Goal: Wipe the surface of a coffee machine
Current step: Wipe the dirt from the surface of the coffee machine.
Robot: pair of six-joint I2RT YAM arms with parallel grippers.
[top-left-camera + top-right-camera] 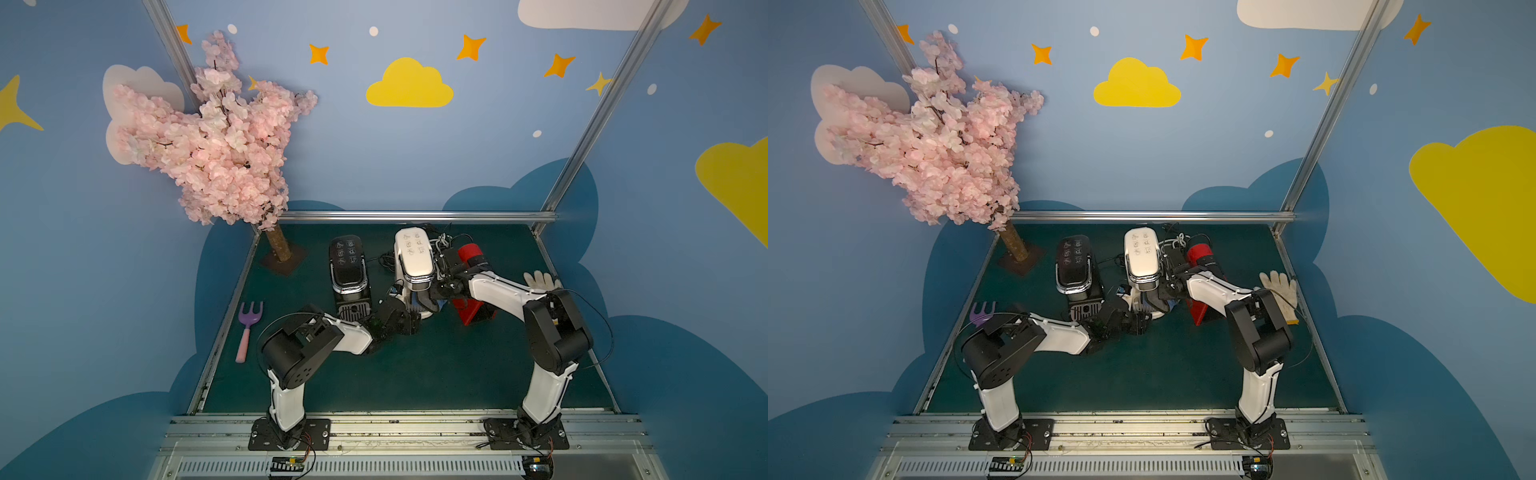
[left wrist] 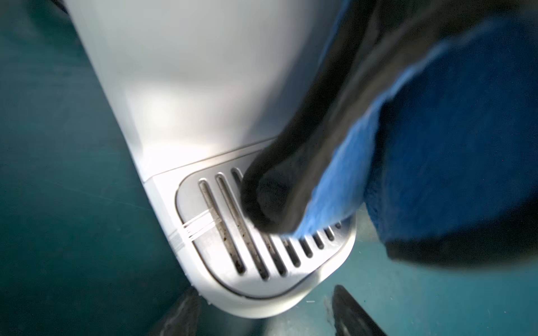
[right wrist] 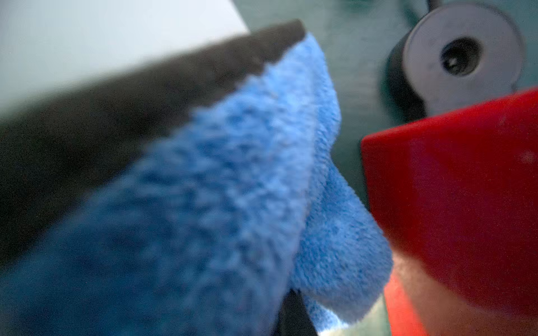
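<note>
Blue walls (image 1: 415,166) with yellow clouds (image 1: 409,85) and orange stars (image 1: 471,47) enclose my dark green bench (image 1: 415,374), aluminium rails (image 1: 415,216) edging it.

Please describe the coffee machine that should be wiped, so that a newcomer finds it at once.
Start from the pink blossom tree at the dark green table's far corner; three machines stand in a row beside it. The rounded cream-white coffee machine with dark icons on top is the middle one, between a glossy black machine and a red-and-black machine, and the only pale one.
</note>
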